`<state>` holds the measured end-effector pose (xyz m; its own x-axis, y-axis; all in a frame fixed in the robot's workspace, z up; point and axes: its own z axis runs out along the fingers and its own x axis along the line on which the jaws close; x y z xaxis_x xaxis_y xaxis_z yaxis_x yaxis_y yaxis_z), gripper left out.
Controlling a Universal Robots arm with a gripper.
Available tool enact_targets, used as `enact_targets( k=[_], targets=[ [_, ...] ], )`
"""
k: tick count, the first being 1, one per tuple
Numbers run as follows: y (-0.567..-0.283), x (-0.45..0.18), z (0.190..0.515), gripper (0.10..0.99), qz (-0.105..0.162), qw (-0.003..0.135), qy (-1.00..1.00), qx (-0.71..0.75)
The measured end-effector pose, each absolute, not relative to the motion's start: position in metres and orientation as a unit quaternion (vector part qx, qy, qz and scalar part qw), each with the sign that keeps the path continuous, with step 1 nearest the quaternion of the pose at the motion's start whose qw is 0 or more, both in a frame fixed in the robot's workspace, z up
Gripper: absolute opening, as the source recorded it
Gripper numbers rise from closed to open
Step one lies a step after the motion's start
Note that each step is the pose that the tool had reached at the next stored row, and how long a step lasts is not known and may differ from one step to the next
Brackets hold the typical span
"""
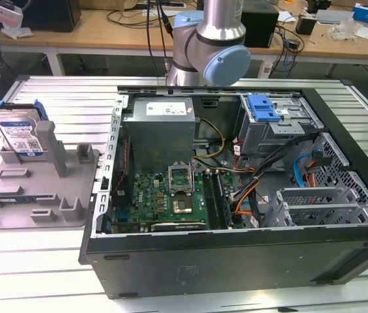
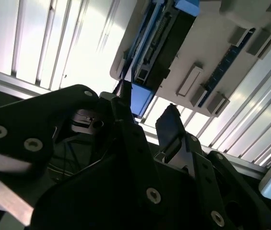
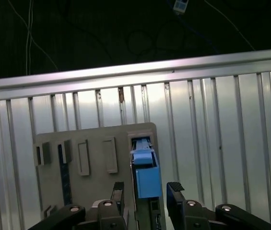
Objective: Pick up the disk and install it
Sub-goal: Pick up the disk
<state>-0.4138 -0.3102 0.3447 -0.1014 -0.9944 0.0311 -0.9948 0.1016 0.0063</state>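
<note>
Exterior view: flat silver disk [image 1: 21, 134] with a white-and-blue barcode label and a blue plastic bracket stood upright on edge in a grey plastic holder [image 1: 40, 189]. The holder sat on the ribbed metal surface [image 1: 60, 98], at about 9 o'clock from the open black computer case [image 1: 236, 261]. The disk was at the holder's 11 o'clock corner, well apart from the case. Grey-and-blue robot arm [image 1: 210, 39] rose at 12 o'clock of the case. Inside the case: green motherboard [image 1: 164, 195], grey metal box [image 1: 161, 130], blue ridged latch [image 1: 263, 107].

First wrist view: gripper [image 3: 147, 189] pointed down at the holder [image 3: 92, 143]. Its jaws were spread wide, gripping nothing. The disk [image 3: 145, 167], seen edge-on, lined up with the gap between the black fingers [image 3: 176, 189]. Contact could not be told.

Second wrist view: gripper [image 2: 147, 115] likewise parted, with the disk [image 2: 159, 43] beyond it.
</note>
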Motion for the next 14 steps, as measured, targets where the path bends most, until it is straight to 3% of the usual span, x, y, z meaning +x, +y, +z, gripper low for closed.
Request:
enact_targets(
  k=[14],
  targets=[
    [-0.3094,-0.4153,0.3359,0.482,0.012,0.018,-0.742,0.670]
  ],
)
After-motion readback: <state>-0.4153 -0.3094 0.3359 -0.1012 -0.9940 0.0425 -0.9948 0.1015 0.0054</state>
